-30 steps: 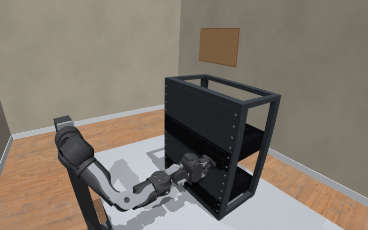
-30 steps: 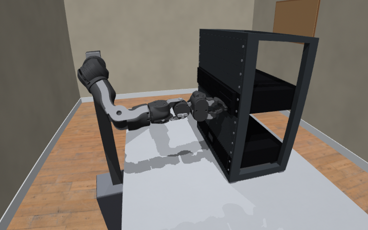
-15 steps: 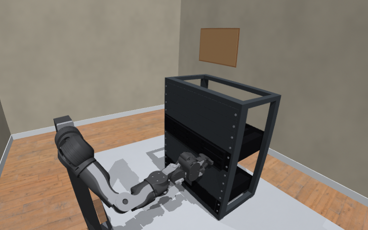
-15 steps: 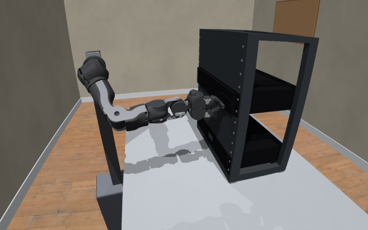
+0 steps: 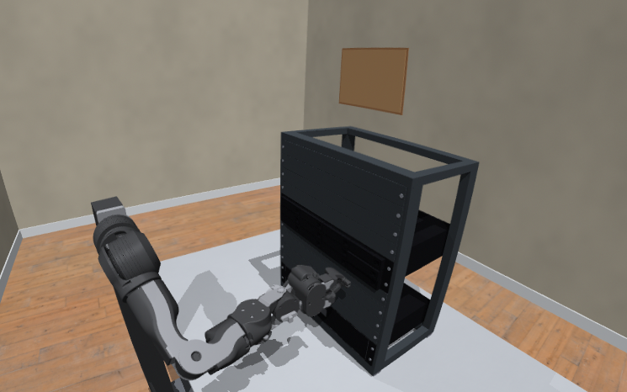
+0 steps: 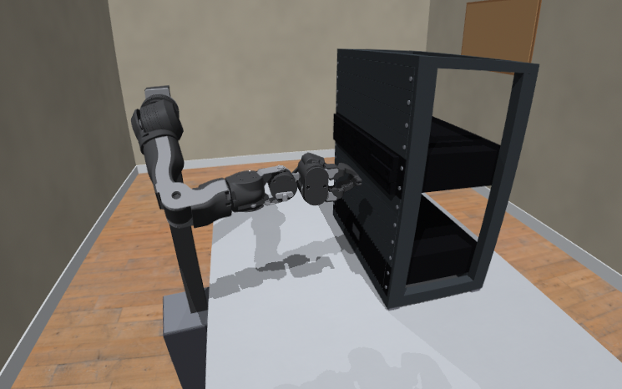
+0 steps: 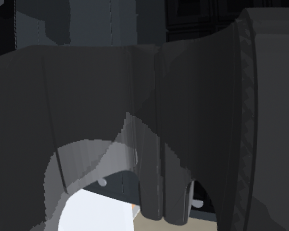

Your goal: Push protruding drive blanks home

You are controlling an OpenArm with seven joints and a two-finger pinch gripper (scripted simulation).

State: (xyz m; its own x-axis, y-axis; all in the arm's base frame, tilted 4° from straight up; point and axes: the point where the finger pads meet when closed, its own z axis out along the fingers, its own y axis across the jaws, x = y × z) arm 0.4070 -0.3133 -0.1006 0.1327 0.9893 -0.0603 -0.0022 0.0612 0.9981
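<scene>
The rack [image 5: 416,233] [image 6: 425,144] stands upright. The storage chassis [image 5: 305,225] [image 6: 359,144] is a black band across its front, standing a little forward of the grey panels. Part of its front, with the outlines of drive blanks [image 7: 202,14], shows at the top of the wrist view. Faint lighter edges show on the right part of its front in the top and exterior views, but it is too dark to tell which blanks stand out. My gripper [image 5: 347,281] [image 6: 359,182] [image 7: 171,134] is shut and empty. Its fingertips are near the rack front, appearing just below the chassis's lower edge; contact cannot be told.
A grey panel [image 5: 362,297] [image 6: 381,217] is below the chassis, with screws along its right side. A lower black unit [image 5: 349,336] [image 6: 368,251] sits at the rack's bottom. The rack stands on a pale table top [image 5: 471,336] [image 6: 453,347]. Rack posts bound the open right side.
</scene>
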